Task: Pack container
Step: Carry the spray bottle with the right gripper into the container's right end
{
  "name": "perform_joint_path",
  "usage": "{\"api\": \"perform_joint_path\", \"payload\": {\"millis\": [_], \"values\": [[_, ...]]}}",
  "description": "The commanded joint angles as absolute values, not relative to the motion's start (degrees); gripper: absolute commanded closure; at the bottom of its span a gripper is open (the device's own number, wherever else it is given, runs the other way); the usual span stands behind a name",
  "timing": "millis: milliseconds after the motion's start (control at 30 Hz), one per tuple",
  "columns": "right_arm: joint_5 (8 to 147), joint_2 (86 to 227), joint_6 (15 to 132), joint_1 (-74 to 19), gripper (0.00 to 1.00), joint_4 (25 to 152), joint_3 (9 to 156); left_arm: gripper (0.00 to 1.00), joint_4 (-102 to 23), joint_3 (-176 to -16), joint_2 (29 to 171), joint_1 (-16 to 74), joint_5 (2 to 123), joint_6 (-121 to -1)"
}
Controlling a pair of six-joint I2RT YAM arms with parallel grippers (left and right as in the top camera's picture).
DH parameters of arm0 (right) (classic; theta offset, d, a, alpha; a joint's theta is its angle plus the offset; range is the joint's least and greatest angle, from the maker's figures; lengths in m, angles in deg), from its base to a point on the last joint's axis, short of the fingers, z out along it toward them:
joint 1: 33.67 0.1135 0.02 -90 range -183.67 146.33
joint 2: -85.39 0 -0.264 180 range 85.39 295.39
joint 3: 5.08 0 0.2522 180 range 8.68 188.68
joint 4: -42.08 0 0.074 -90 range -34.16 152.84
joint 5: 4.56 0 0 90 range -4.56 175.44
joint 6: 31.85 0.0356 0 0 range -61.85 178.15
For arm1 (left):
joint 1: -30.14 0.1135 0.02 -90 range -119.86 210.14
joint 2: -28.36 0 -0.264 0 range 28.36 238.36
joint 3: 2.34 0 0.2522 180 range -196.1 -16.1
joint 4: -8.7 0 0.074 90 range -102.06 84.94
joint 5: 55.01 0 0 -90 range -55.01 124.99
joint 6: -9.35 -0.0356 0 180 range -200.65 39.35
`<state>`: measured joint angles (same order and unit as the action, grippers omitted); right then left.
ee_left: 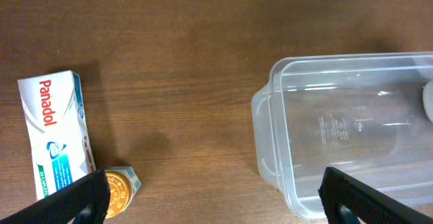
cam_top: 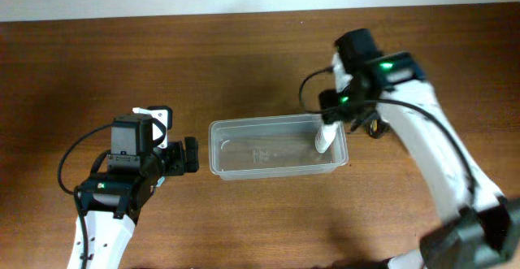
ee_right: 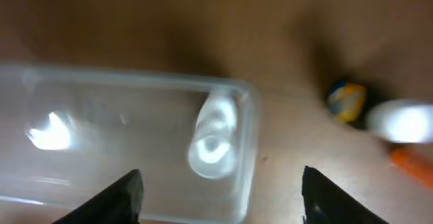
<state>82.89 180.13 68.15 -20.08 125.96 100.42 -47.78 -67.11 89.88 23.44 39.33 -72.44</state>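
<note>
- With right gripper spread wide over white bottle inside container, lift straight up, clear of rim.
- The left gripper hangs spread, empty, near Panadol box.

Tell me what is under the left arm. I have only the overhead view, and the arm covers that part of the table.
Observer: The left wrist view shows a white Panadol box lying flat on the table, apart from the container.
Operator: Report anything next to it.
Observer: A small item with an orange top sits by the box's lower corner. The gripper's finger partly covers it, so I cannot tell whether they touch.
Operator: Check the right gripper's jaws.
Observer: The right wrist view shows the right gripper open and empty, with the white bottle below it, inside the container at its end.
</note>
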Motion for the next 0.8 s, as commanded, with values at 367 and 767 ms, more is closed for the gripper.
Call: {"api": "perform_joint_path", "payload": {"millis": [367, 767], "values": [[84.4, 186.7, 67.4, -41.6, 0.26, 128.0, 103.7, 0.01, -47.8, -68.4, 89.9, 23.3, 39.9, -72.6], [83.2, 199.3, 64.4, -41.5, 0.27, 127.9, 103.7, 0.01, -47.8, -68.4, 89.9, 23.3, 39.9, -72.6]]}}
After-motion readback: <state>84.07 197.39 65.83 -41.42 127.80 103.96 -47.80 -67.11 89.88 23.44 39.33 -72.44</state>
